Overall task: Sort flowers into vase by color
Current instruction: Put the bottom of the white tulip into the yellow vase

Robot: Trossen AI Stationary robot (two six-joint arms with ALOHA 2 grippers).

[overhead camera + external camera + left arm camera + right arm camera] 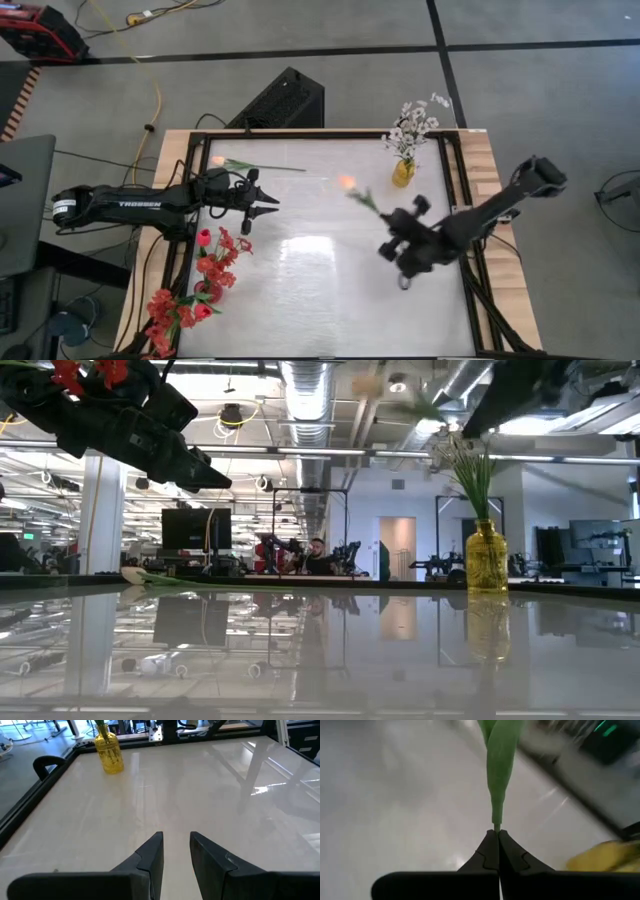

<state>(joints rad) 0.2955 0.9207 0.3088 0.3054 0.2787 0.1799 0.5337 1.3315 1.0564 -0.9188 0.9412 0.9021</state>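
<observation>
My right gripper [383, 215] is above the table's right middle, shut on a peach tulip [358, 192]. A yellow glass vase [403, 172] with white blossom sprays [412, 122] stands near the far right edge; it also shows as the vase [486, 556] in the low view. A second peach tulip [222, 162] lies flat on the far left of the table. Red flowers [215, 262] stand at the near left corner. My left gripper [262, 207] hovers open over the left side, between the lying tulip and the red flowers, touching nothing. My right gripper pinches the tulip's green stem just below the leaves, between the two fingertips only. The stem runs straight on from the fingers, in line with them. The flower is lifted clear of the table, its blossom [347, 183] pointing toward the far left.
More red blossoms [165, 312] hang over the table's near left edge. A black frame rail [455, 190] runs along the table's sides. The middle of the glossy tabletop [320, 270] is bare. A person sits far off in the room [318, 555].
</observation>
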